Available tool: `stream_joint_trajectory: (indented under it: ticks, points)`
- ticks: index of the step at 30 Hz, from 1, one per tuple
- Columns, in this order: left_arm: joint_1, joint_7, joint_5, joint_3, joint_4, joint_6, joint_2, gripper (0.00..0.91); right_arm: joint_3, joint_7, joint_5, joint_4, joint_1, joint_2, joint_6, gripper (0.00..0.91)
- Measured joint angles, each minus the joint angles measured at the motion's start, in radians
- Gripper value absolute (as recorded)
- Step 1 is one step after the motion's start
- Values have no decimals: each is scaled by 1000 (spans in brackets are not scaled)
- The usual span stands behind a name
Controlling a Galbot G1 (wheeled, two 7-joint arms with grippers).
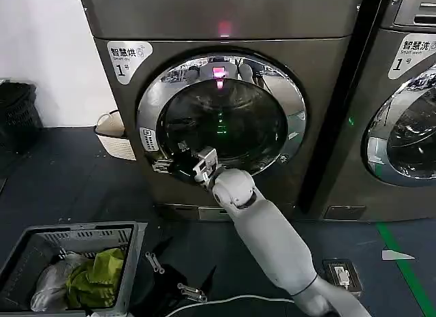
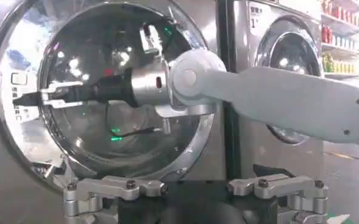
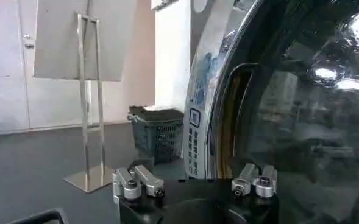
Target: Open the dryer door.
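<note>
The dryer (image 1: 225, 112) stands upright against the wall, filling the middle of the head view, with a second machine (image 1: 402, 106) just beside it on the robot's right. Its round door (image 1: 221, 119), a dark glass porthole in a chrome ring, sits flush in the front panel and is closed; a white label (image 1: 129, 58) marked "1" is at the upper left corner of the panel. The right arm (image 1: 272, 242) reaches up and forward from the lower right, its white forearm ending at the door's lower left edge. There the right gripper (image 1: 174, 165) lies against the chrome ring near a small sticker (image 1: 148, 138); in the left wrist view its dark fingers (image 2: 42, 96) point toward the ring's left edge, and they look close together, though whether they clamp on anything I cannot tell. In its own wrist view the right gripper (image 3: 194, 182) is just beside the door's rim, with the recess at the door's edge straight ahead. The left gripper (image 2: 194, 185) hangs back from the dryer, its jaws apart and holding nothing. On the floor to the robot's left stand a grey basket (image 1: 68, 262) with green and white laundry and a white hamper (image 1: 116, 136) beside the dryer.
</note>
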Motion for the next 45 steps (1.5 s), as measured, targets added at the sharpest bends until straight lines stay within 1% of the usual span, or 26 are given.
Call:
stream_joint_trajectory:
  ticks: [10,15,20,25,32,45]
  points:
    - [5,2,6,1,-4,1,-2,907,-11,-4,18,-39,24,11,8,878]
    - [7,3,12,1,-4,1,-3,907,-6,-33,52,-39,24,10,7,878]
    - [6,8,19,1,-2,6,-6,907,-6,-66,70,-39,19,7,6,878]
    - [6,11,23,0,1,9,-6,907,-5,-103,85,-28,14,-8,8,878]
    - [-1,15,10,-8,7,18,-3,907,-15,-152,96,-6,3,-25,28,878]
    - [-30,33,-30,-70,6,67,18,907,-9,-234,112,38,-19,-56,44,878]
